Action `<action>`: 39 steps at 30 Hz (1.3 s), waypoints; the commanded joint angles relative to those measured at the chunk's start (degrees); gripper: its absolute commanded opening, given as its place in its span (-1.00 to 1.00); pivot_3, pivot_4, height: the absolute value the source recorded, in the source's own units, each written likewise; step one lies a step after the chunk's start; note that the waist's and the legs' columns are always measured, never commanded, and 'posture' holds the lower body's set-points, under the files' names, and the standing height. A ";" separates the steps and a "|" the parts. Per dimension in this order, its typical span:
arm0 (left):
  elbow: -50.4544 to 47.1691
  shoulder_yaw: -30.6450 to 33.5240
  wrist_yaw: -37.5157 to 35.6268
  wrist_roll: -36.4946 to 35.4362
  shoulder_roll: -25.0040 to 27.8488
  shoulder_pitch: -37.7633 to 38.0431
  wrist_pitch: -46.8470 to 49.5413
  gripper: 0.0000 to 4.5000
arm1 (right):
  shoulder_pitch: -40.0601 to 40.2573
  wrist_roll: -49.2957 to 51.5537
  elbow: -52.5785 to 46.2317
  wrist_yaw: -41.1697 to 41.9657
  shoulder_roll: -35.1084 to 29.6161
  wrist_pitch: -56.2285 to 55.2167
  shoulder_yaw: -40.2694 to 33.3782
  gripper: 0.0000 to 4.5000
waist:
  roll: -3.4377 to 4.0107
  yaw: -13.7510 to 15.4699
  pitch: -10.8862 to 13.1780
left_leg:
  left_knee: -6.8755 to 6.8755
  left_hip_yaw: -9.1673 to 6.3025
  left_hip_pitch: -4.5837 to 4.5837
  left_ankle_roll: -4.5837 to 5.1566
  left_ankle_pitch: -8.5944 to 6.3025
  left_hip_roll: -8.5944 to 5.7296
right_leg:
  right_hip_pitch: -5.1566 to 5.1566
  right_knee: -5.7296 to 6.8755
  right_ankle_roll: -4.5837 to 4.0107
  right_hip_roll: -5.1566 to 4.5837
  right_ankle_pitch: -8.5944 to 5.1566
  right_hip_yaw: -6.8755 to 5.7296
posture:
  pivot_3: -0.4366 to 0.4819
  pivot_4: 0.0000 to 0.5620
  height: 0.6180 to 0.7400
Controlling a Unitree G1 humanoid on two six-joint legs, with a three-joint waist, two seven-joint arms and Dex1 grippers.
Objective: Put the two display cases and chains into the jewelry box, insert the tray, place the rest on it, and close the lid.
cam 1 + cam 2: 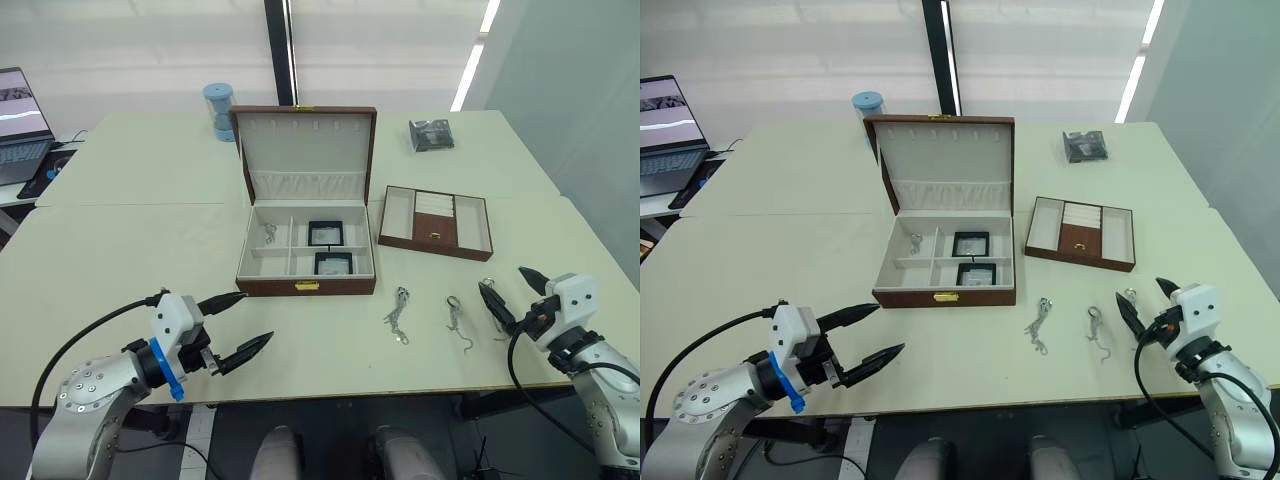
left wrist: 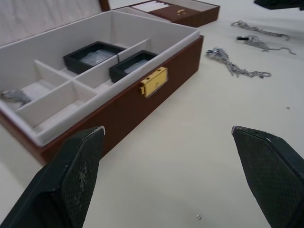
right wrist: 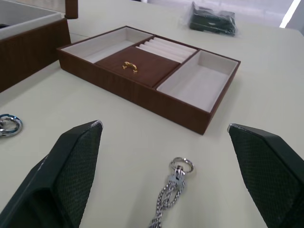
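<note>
Off at the far edge of the pale table (image 1: 120, 250): blue-capped cylinder (image 1: 218, 110) and dark crinkly packet (image 1: 431, 134), well clear. Reddish-brown jewelry box (image 1: 306, 285) wide open, lid (image 1: 304, 152) upright, two black-framed display cases (image 1: 325, 233) (image 1: 334, 263) inside (one silvery chain (image 1: 270, 233) too). Shallow brown tray (image 1: 435, 221) just right of it. Three more chains (image 1: 398, 313) (image 1: 457, 322) (image 3: 171, 190) on bare tabletop. Right gripper (image 1: 513, 291) spread apart, straddling the rightmost chain near the front edge. Left gripper (image 1: 241, 324) splayed, empty, short of the box front.

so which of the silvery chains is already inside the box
The small silvery chain in the reddish-brown jewelry box's rear-left compartment; the other chains lie loose on the table.
</note>
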 commanded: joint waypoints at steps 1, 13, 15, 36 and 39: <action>-2.47 -2.12 -2.21 0.05 0.86 -0.60 -2.47 0.98 | 1.16 -2.08 -2.57 -3.27 0.57 1.36 0.53 1.00 | 0.02 -0.06 -0.01 | -0.01 0.01 0.01 0.00 0.00 0.01 | 0.00 0.00 0.00 0.02 0.00 0.01 | -0.05 -0.47 1.00; -1.14 -7.03 -6.55 -0.37 0.51 -2.03 -7.30 0.98 | 0.17 -2.99 -4.25 -10.99 4.03 13.00 3.07 1.00 | 0.06 -0.07 -0.04 | -0.02 0.00 0.02 0.00 0.00 0.02 | -0.01 -0.01 0.00 0.12 -0.01 0.04 | -0.05 -0.47 1.00; -0.86 -7.53 -6.77 -0.28 0.36 -1.97 -7.98 0.98 | -0.22 -3.03 -4.75 -11.88 4.10 14.72 3.37 1.00 | 0.06 -0.07 -0.04 | -0.02 0.00 0.02 0.00 0.00 0.03 | 0.00 -0.01 0.00 0.13 -0.01 0.03 | -0.05 -0.47 1.00; 4.48 -8.18 -7.10 0.78 -0.37 -3.53 -13.08 1.00 | -0.37 -3.61 -4.28 -14.57 4.48 22.08 5.02 -0.53 | -0.15 0.00 -0.36 | -0.02 -0.01 0.03 0.01 -0.01 0.04 | 0.04 -0.06 0.01 0.23 -0.01 0.02 | -0.05 -0.47 1.00; 4.90 -8.36 -7.13 0.65 -0.50 -3.90 -13.25 1.00 | -0.96 -2.69 -4.12 -14.84 4.93 22.32 4.14 -0.81 | -0.16 0.01 -0.37 | -0.02 -0.02 0.03 0.01 0.00 0.05 | 0.04 -0.06 0.01 0.23 -0.01 0.01 | -0.05 -0.47 1.00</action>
